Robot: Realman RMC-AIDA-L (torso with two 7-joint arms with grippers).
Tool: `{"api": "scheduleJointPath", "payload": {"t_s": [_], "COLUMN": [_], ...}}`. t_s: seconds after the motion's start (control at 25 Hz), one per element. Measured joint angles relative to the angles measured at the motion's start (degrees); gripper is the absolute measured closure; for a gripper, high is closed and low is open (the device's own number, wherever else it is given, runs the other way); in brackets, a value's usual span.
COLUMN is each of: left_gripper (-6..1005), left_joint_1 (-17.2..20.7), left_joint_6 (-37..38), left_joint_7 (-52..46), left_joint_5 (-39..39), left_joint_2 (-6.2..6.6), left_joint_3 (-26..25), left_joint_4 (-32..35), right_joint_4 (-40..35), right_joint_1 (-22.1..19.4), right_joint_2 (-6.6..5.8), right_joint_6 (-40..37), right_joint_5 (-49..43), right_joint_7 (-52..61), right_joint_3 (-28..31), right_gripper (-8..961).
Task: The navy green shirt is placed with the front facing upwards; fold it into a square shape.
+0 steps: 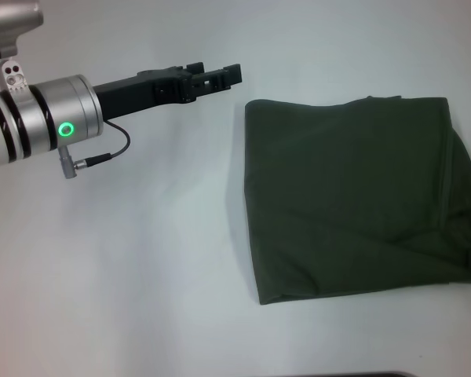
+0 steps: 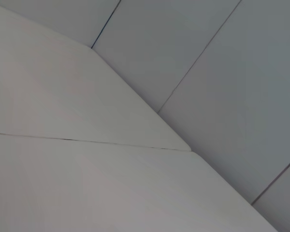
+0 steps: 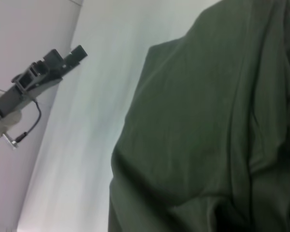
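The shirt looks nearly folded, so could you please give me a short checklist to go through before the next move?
1. Shirt folded to a roughly square block on the table: ok.
2. Edges tidy: not ok, the right side is rumpled with loose folds.
3. Left gripper clear of the cloth, raised to its left: ok.
4. Left gripper holding nothing: ok.
5. Right gripper position: cannot tell, not in view.
6. Lettering on the chest hidden inside: ok, none shows.

No readable text, labels or numbers anywhere.
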Motion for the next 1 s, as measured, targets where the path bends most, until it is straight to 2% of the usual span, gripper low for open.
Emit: {"api": "scheduleJointPath", "payload": {"t_s": [0.68, 0.96, 1.0], "left_gripper": [127, 127, 127], "left_joint_1": [-0.4, -0.5, -0.6], "left_joint_6": [-0.1, -0.6, -0.6], "left_joint_7": [0.0, 0.0, 0.0], "left_joint_5": [0.0, 0.0, 0.0], "left_joint_2": [-0.02, -0.02, -0.02], "left_joint_3": [-0.2, -0.2, -0.2], "left_joint_4": [0.1, 0.1, 0.1], "right_joint_4": [0.0, 0.0, 0.0], "right_joint_1": [0.6, 0.6, 0.6], "right_joint_2": [-0.14, -0.79, -0.85], "right_joint_6": [-1.1, -0.7, -0.5], "right_joint_5": [-1.1, -1.1, -1.1], "right_joint_7": [0.0, 1.0, 1.2], "right_joint_3": [-0.6, 0.3, 0.4], "right_gripper": [922, 920, 893]}}
